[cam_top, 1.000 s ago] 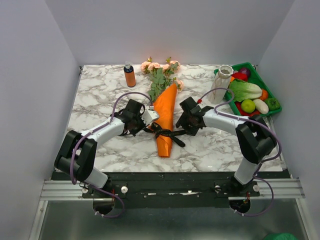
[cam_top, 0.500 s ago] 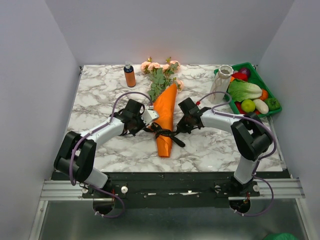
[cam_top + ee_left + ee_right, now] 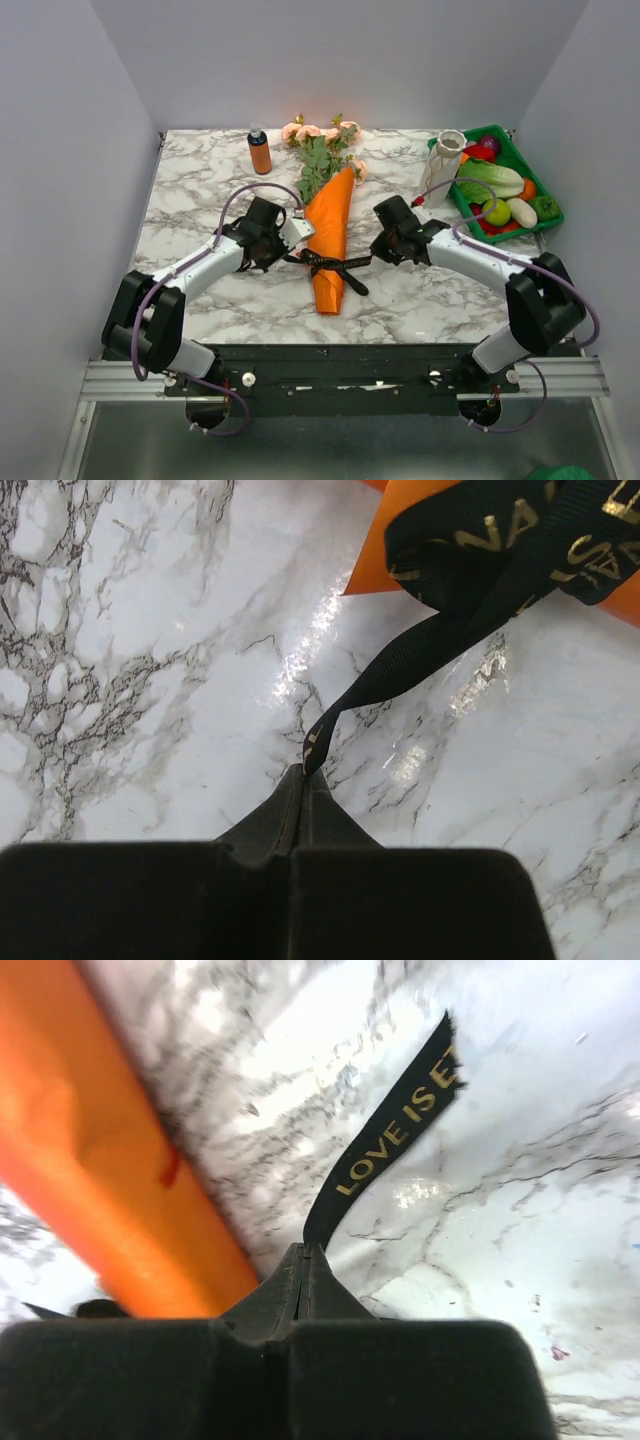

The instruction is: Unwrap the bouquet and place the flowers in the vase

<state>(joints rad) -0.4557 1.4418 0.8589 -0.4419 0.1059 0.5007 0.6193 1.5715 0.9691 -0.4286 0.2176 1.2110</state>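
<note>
The bouquet (image 3: 333,235) lies in the middle of the table. Its orange paper cone (image 3: 110,1160) points toward me. Pale pink rose heads and leaves, the flowers (image 3: 320,140), stick out at the far end. A black gold-lettered ribbon (image 3: 335,265) is tied around the cone. My left gripper (image 3: 286,254) is shut on the ribbon's left tail (image 3: 430,640), just left of the cone. The right gripper (image 3: 373,256) is shut on the right tail (image 3: 395,1135), which reads "LOVE IS". The cream vase (image 3: 443,168) stands upright at the back right.
An orange bottle with a dark cap (image 3: 259,150) stands at the back left of the flowers. A green tray (image 3: 548,205) of toy vegetables and fruit sits at the right edge, touching the vase. Grey walls enclose the marble table (image 3: 200,190).
The right gripper has shut on the ribbon's right tail and drawn away to the right. The ribbon now stretches flatter across the cone. My left gripper stayed shut and edged slightly left.
</note>
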